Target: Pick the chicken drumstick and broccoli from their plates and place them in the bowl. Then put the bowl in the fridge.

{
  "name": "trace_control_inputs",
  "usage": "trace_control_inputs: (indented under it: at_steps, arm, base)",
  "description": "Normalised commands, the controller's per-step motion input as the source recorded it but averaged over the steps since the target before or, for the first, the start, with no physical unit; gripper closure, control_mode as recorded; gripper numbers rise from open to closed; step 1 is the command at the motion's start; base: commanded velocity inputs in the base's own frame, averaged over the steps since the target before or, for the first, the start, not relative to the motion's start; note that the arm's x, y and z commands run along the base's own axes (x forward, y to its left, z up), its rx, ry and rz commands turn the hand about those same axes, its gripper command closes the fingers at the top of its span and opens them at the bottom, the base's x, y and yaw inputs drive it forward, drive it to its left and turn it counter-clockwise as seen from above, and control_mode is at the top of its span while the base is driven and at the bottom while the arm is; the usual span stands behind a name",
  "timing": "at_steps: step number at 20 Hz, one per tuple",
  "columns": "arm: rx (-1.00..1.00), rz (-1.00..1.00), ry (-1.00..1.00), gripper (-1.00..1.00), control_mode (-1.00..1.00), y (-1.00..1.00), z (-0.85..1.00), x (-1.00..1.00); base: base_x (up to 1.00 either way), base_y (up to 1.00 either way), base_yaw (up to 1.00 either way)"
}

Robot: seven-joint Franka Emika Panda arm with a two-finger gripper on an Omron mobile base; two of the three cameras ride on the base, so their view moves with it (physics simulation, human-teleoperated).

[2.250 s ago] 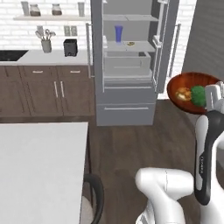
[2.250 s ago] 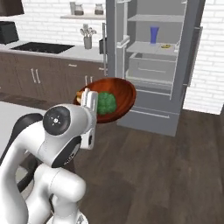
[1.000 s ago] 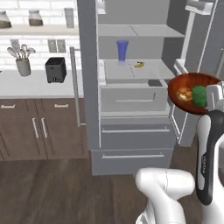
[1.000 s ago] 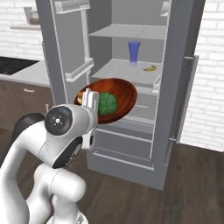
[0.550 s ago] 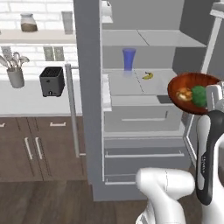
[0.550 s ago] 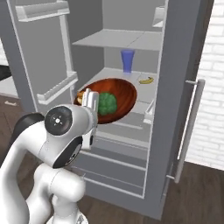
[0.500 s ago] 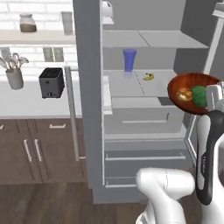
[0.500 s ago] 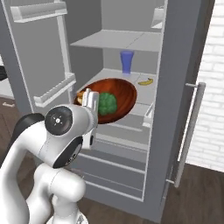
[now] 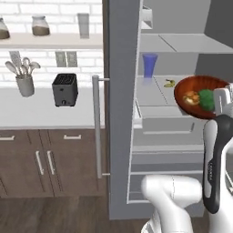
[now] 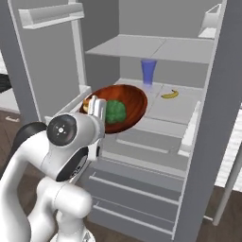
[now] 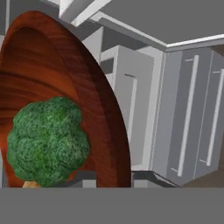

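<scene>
My gripper [image 9: 222,97] [image 10: 97,108] [image 11: 114,177] is shut on the near rim of the reddish-brown wooden bowl [image 9: 195,84] [image 10: 131,97] [image 11: 52,65] and holds it in the air, tilted. The green broccoli [image 9: 207,99] [image 10: 115,111] [image 11: 46,140] lies in the bowl close to the fingers. Beside it rests the golden chicken drumstick [image 9: 191,97] [image 10: 87,104]. The bowl hangs just in front of the open grey fridge [image 9: 122,91] [image 10: 215,123], level with its middle shelf. The plates are out of view.
On the fridge's middle shelf stand a blue cup [image 9: 149,66] [image 10: 148,72] and a banana [image 9: 169,83] [image 10: 170,94]. Drawers [image 11: 192,109] sit below. Left of the fridge's bar handle [image 9: 96,127] is a counter with a black toaster [image 9: 65,89] and a utensil holder [image 9: 25,84].
The base has driven closer to the fridge, so the fridge looms larger in both base views. The bowl stays in the same grip with both foods inside.
</scene>
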Motion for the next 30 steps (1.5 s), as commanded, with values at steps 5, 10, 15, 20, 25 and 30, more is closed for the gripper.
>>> trace_control_inputs:
  at_steps: [5, 10, 15, 20, 25, 30]
  arm:
    - [0.0, 0.0, 0.0, 1.0, 1.0, 0.0, 0.0, 0.0]
    - [0.0, 0.0, 0.0, 1.0, 1.0, 0.0, 0.0, 0.0]
    - [0.0, 0.0, 0.0, 1.0, 1.0, 0.0, 0.0, 0.0]
    - [0.0, 0.0, 0.0, 1.0, -1.0, 0.02, -0.15, 0.54]
    - [0.01, 0.08, 0.0, 1.0, -1.0, 0.13, -0.43, 0.83]
    - [0.07, 0.23, 0.09, 1.0, -1.0, 0.11, -0.46, 0.98]
  base:
    - [0.95, -0.02, 0.02]
    - [0.46, 0.0, 0.0]
    - [0.37, 0.0, 0.0]
    - [0.0, 0.0, 0.0]
    - [0.0, 0.0, 0.0]
    - [0.0, 0.0, 0.0]
